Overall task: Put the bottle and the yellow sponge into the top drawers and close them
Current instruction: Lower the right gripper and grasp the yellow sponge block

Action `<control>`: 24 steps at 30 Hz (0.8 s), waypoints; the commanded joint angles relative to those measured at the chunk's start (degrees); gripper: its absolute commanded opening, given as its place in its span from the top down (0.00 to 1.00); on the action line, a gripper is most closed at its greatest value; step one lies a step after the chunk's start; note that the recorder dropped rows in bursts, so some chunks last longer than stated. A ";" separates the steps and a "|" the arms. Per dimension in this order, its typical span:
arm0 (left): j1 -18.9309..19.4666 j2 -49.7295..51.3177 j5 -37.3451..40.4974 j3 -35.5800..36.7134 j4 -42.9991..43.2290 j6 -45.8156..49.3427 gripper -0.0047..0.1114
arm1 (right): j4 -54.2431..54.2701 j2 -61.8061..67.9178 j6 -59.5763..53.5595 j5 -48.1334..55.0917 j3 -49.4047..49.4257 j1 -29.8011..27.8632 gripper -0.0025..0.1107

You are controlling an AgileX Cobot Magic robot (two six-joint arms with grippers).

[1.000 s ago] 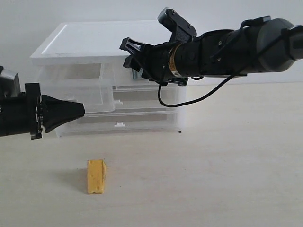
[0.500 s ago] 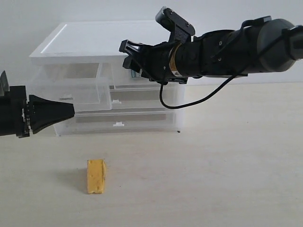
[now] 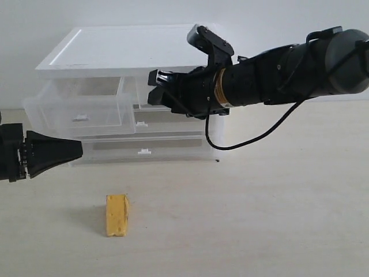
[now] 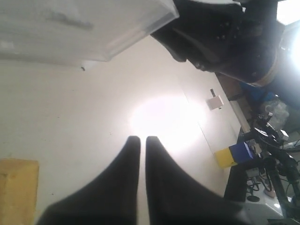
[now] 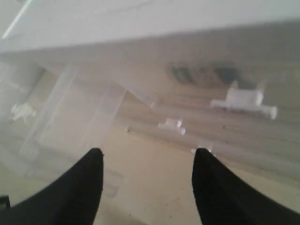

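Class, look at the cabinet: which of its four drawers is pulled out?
The top-left drawer: its front stands forward of the cabinet, while the top-right drawer and the two full-width drawers below sit pushed in.

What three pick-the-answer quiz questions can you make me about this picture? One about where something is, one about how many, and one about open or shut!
1. Where is the sponge?
A) on the table, in front of the cabinet
B) inside a drawer
C) in a claw

2. How many sponges are there?
A) three
B) one
C) two

3. How is the left claw?
A) wide open
B) holding the sponge
C) shut

Answers:
1 A, it lies alone on the table.
2 B, only one yellow block shows.
3 C, it is closed to a point with nothing in it.
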 commanded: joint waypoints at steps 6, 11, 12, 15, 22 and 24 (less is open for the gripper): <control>3.22 -0.59 0.68 4.47 1.02 4.75 0.93 | -6.65 -1.10 2.20 -4.74 6.57 -0.35 0.53; 3.22 -0.59 -0.50 4.89 1.12 6.05 0.93 | -4.39 -1.10 1.75 -5.22 11.85 0.29 0.53; 3.22 -0.59 -0.50 4.89 1.12 6.47 0.93 | -3.57 -1.10 0.56 -5.36 12.65 0.73 0.53; 3.22 -0.59 -1.41 5.09 1.86 8.46 0.93 | -2.08 -1.10 -2.95 -4.46 13.80 3.16 0.53; 3.22 -0.59 -11.34 6.21 0.33 8.71 0.93 | 2.60 -1.10 -12.72 14.55 13.64 14.62 0.53; 3.22 -0.59 -11.33 6.56 -0.41 8.71 0.93 | 3.11 -0.91 -13.66 22.00 13.15 18.25 0.53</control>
